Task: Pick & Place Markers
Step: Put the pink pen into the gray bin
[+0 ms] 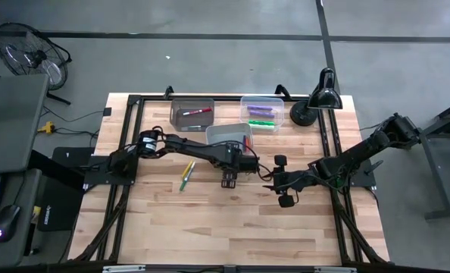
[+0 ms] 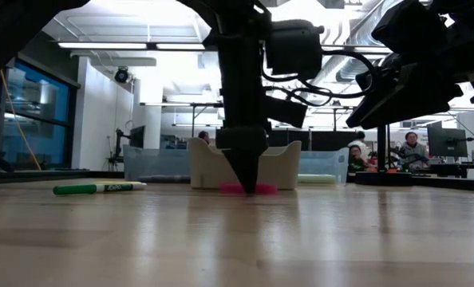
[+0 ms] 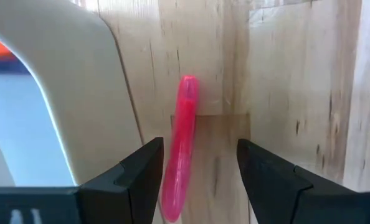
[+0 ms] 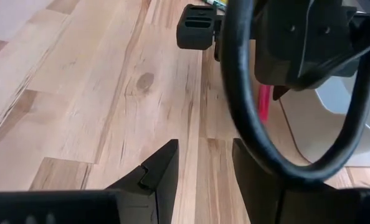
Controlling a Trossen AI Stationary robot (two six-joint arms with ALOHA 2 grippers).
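The left gripper (image 3: pixel 197 171) points down at the bench (image 1: pixel 210 227), its jaws apart with a pink marker (image 3: pixel 179 149) lying flat on the wood between them, nearer one finger and not clamped. In the low view the same gripper (image 2: pixel 249 171) stands with its tip at the bench surface over the pink marker (image 2: pixel 247 189). From above, the left gripper (image 1: pixel 244 163) sits just in front of a pale open bin (image 1: pixel 226 133) that holds a red-orange marker (image 1: pixel 246 142) at its edge.

The right gripper (image 4: pixel 203 165) hangs just above the bench a little to the right of the left one, jaws apart and empty over bare wood; from above the right gripper (image 1: pixel 280 180) is near the left arm's wrist.

To the left of the left gripper, a green marker (image 1: pixel 184 182) and a yellow marker (image 1: pixel 189 170) lie together on the bench, well apart from the bins. Behind, a dark bin (image 1: pixel 192 113) holds a red marker (image 1: pixel 197 111), and a clear bin (image 1: pixel 261 113) beside it holds purple markers (image 1: pixel 260 111) and green markers (image 1: pixel 261 123). A black desk lamp (image 1: pixel 316 102) stands at the bench's far right corner. Beyond the bench, seated people (image 2: pixel 412 151) show in the room.
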